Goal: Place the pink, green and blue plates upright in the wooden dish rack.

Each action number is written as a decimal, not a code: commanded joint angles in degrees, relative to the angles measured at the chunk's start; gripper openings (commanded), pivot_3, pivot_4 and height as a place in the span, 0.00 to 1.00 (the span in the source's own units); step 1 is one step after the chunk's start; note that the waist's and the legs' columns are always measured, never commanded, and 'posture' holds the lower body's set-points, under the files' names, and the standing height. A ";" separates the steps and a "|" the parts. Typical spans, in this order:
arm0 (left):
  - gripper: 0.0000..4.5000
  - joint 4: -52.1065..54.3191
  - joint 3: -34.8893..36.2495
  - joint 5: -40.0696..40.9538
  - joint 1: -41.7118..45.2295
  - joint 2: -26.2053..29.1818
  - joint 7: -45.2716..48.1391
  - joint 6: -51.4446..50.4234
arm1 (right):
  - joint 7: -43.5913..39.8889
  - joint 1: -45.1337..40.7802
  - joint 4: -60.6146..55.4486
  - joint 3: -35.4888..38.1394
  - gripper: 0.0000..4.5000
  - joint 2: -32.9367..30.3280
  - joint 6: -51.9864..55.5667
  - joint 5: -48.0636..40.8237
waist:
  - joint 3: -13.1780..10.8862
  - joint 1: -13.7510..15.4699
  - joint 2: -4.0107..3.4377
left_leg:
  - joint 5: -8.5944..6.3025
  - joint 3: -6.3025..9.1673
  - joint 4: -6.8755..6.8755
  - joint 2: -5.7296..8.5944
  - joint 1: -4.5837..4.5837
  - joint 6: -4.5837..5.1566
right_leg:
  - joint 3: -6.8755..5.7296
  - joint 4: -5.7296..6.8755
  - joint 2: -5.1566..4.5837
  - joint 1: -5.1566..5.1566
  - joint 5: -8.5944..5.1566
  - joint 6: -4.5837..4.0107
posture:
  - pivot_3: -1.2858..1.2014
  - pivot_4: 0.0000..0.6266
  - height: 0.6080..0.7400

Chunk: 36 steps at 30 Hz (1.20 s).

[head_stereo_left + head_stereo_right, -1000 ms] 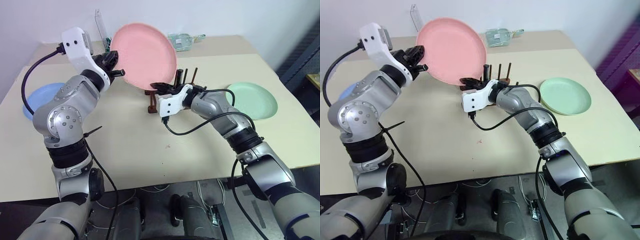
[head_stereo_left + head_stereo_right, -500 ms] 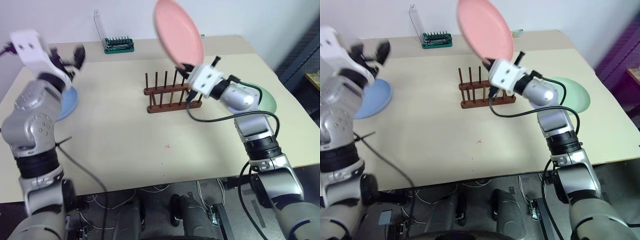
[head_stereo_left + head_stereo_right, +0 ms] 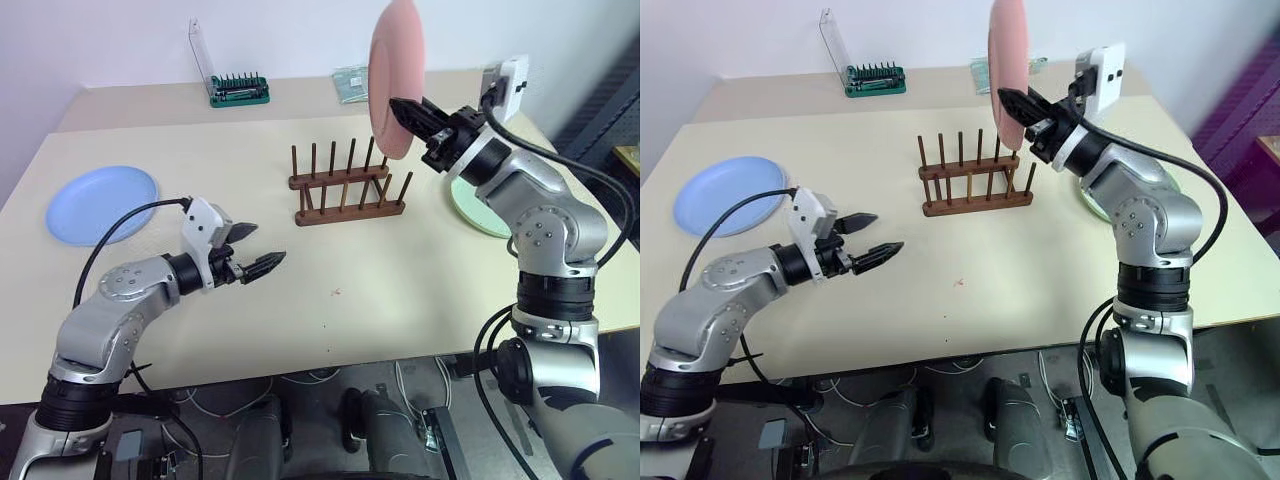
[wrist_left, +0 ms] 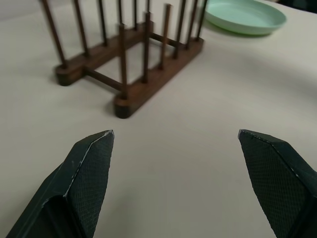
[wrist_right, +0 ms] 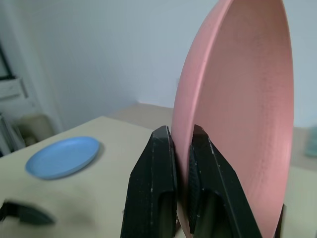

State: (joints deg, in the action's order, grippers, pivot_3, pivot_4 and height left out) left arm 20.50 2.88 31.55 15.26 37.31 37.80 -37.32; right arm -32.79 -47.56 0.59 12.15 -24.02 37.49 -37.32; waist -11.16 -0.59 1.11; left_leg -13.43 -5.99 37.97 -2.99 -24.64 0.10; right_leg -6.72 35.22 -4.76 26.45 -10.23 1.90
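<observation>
The counter point(image 3: 330, 320) is carrying everything, a broad beige surface in front of me. I am holding the pink plate point(image 3: 385, 70) upright and edge-on, up in the air above the right end of the wooden dish rack point(image 3: 345, 185), not touching its pegs. My right fingers point(image 5: 181, 163) are clamping the plate's rim from the side, one on each face. The blue plate point(image 3: 102, 204) is lying flat near the counter's left edge, well apart from the rack. The green plate point(image 4: 245, 15) is lying flat to the right of the rack, partly hidden behind my right arm. The rack is sitting empty near the middle of the counter, its two rows of pegs standing upright. A green tool-bit holder point(image 3: 238, 90) with its clear lid raised is resting at the far edge. My left fingers point(image 4: 94, 163) are spread wide and empty, hanging low over bare counter, pointing towards the rack from its near left side.
</observation>
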 commanded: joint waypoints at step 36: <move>0.93 0.44 -3.96 -4.41 -1.65 -2.99 3.64 3.42 | -2.90 -1.88 12.20 7.85 0.82 -12.61 -3.71 5.23 | -0.03 0.51 -0.06 | -0.01 0.02 0.01 0.03 -0.05 0.02 | 0.00 -0.03 0.03 0.00 0.03 0.29 | 0.52 0.24 0.92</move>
State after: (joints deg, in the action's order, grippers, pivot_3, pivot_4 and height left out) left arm 20.51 -1.32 27.51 13.68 34.50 41.11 -35.33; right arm -35.88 -49.69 14.51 16.89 -34.73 33.65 -31.24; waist -11.19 -0.08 1.06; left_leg -13.44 -5.97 37.98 -2.96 -24.69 0.13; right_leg -6.71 35.18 -4.73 26.44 -10.21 2.18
